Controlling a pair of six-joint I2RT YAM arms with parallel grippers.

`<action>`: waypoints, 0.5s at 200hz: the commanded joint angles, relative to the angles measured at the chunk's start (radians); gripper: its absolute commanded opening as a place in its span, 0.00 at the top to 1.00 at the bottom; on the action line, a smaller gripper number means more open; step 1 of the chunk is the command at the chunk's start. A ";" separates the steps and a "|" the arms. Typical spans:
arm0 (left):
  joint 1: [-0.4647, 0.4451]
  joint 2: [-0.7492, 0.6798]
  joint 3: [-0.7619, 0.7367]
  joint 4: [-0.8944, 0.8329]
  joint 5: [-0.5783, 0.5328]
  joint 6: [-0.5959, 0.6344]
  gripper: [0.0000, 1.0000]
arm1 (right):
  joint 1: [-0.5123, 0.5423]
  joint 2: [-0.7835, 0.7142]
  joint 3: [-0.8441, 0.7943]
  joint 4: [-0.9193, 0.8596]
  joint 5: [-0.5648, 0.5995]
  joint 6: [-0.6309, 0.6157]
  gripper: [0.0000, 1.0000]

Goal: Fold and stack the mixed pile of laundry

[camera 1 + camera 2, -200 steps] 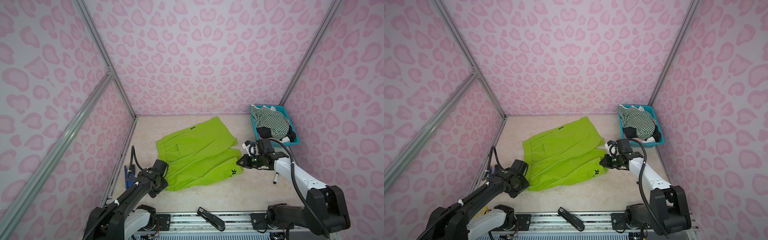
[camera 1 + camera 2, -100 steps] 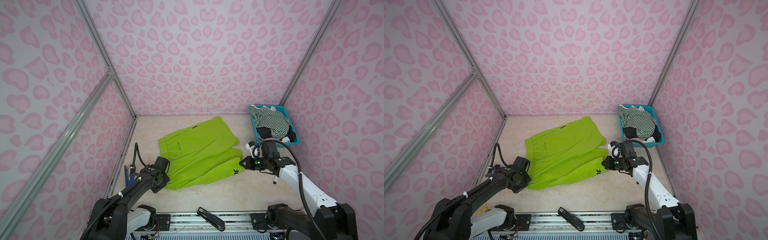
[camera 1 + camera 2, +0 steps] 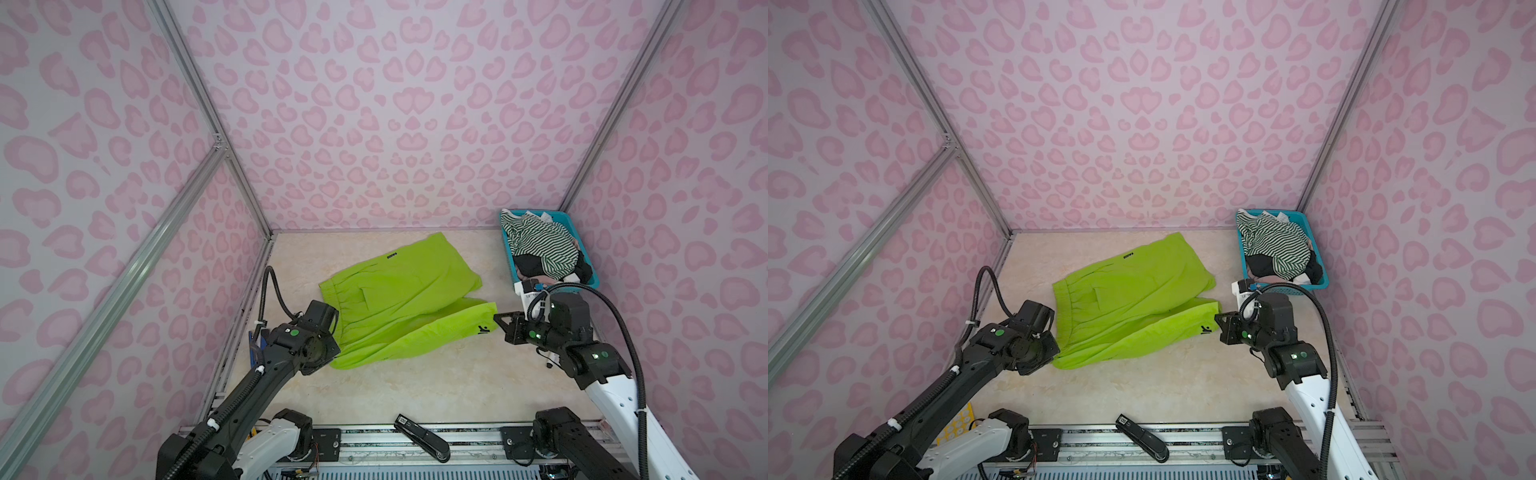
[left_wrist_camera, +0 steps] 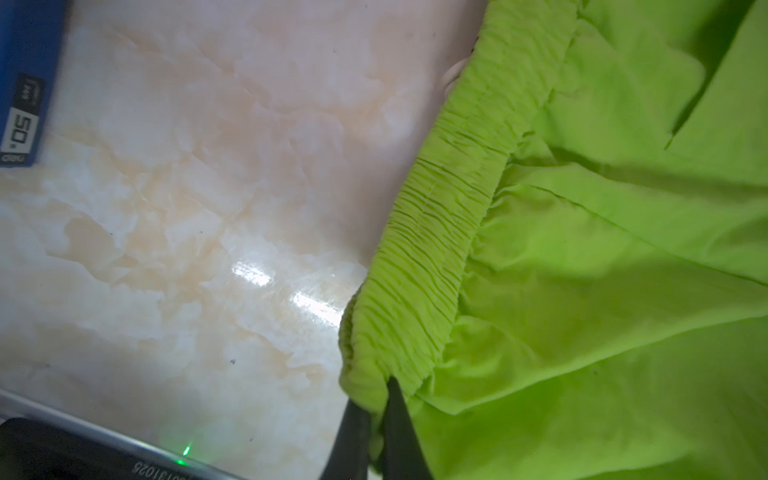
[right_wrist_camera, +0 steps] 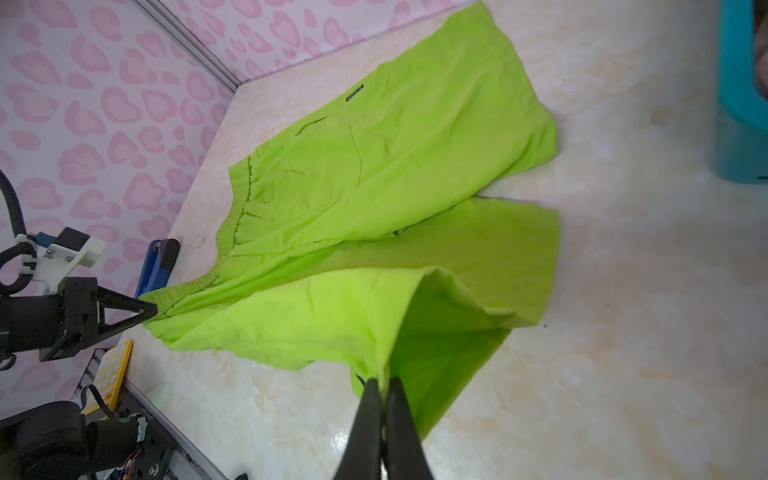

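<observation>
The lime-green shorts (image 3: pixel 399 299) lie spread on the pale marbled tabletop (image 3: pixel 415 386), between the two arms. The left gripper (image 4: pixel 374 399) is pinched tight on the near corner of the elastic waistband. The right gripper (image 5: pixel 384 382) is clamped on a leg hem, which tents up from the surface. A striped top (image 3: pixel 540 245) sits heaped with darker clothes in the teal basket (image 3: pixel 559 215) in the far right corner.

covered: black and beige-pink clothes (image 3: pixel 528 264) under green-and-white striped top (image 3: pixel 540 245) | cropped: teal plastic lattice basket (image 5: pixel 737 75) cut by right wrist view's edge | illegible: small black logo (image 3: pixel 483 330) on lime-green elastic-waist shorts (image 3: pixel 399 291)
</observation>
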 commanded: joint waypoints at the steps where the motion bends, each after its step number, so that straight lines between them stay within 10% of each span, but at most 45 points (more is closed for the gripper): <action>1: -0.056 -0.025 0.042 -0.173 0.011 -0.025 0.98 | 0.001 -0.066 0.008 -0.020 0.056 -0.012 1.00; 61: -0.230 -0.198 0.176 -0.512 0.088 -0.091 0.98 | 0.001 -0.227 0.143 -0.125 0.187 -0.085 1.00; 100: -0.229 -0.159 0.219 -0.379 0.027 -0.080 0.98 | 0.001 -0.100 0.197 -0.023 0.185 -0.097 1.00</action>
